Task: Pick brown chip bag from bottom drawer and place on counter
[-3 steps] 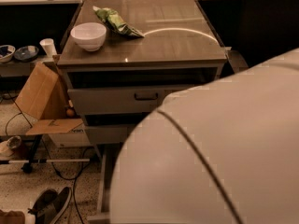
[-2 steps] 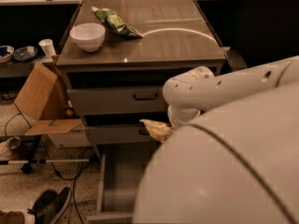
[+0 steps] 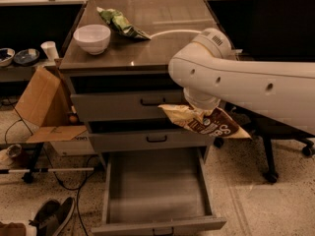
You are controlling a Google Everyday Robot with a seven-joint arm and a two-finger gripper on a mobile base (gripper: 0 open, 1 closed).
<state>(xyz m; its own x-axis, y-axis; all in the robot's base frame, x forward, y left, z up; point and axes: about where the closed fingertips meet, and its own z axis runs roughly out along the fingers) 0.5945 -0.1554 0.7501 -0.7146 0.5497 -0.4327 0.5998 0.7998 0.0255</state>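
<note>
So the bottom drawer [image 3: 152,191] was pulled all the way out, and all we could see in it was its plain grey floor. The brown chip bag [image 3: 209,123] was up in the air, hanging in front of the top drawer at the cabinet's right edge, well above the open drawer and below the table [image 3: 162,48]. The white arm [image 3: 246,80] reached in from the right. Its end effector [image 3: 199,111] sat right under the round wrist, pinching the bag by its top edge, and the rest of the bag drooped down to the right with the white lettering facing us.

Up on the table there was a white bowl [image 3: 92,37] near the front left corner, upright. We couldn't make out anything in it. A green chip bag [image 3: 120,23] lay just behind it and to the right, close but not touching as far as we could tell.

The top drawer [image 3: 123,103] and the middle one showed only dark gaps above their fronts, so their contents were hidden. Left of the cabinet a cardboard box [image 3: 42,104] leaned with its flaps open, a white cup [image 3: 50,49] stood behind it, and a pair of shoes [image 3: 49,215] lay on the floor.
</note>
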